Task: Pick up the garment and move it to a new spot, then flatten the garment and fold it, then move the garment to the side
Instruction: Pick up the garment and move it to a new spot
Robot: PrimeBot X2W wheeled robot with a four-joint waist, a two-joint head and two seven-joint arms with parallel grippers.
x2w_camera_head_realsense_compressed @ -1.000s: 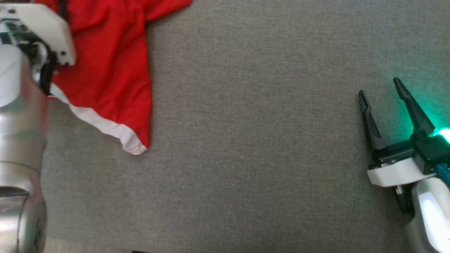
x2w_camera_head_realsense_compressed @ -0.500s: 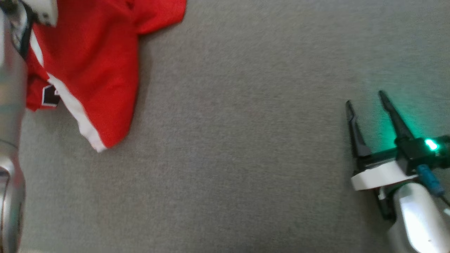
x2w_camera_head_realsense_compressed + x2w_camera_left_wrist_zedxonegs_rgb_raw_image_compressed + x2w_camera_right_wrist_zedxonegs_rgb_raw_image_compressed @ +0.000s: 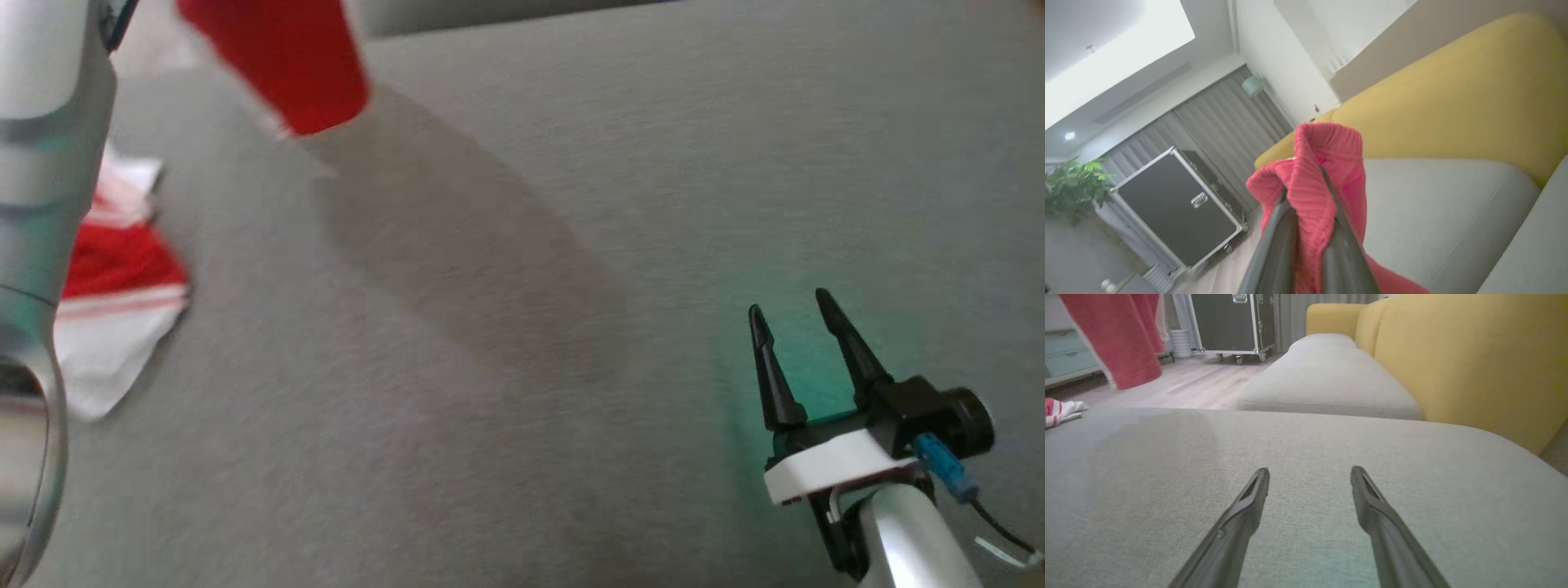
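Note:
The garment [image 3: 277,65] is red with white trim. In the head view its red body hangs at the top left, and a red-and-white end [image 3: 122,327] still lies on the grey cushion beside my pale left forearm [image 3: 41,163]. In the left wrist view my left gripper [image 3: 1306,192] is shut on a ribbed red fold of the garment [image 3: 1327,151], held up in the air. My right gripper [image 3: 788,304] rests low over the cushion at the lower right, open with nothing between its fingers [image 3: 1310,471]. From there the hanging garment [image 3: 1122,343] shows far left.
A broad grey sofa cushion [image 3: 571,245] spreads under both arms. A yellow sofa back [image 3: 1474,367] rises along the right, with a second grey cushion [image 3: 1327,379] beyond. On the wooden floor [image 3: 1180,388] stands a black metal-edged case [image 3: 1229,318]. A plant [image 3: 1069,183] stands far off.
My left gripper has shut on the garment and raised it, so most of the red cloth now hangs above the cushion. The head camera has shifted. The right gripper stays open.

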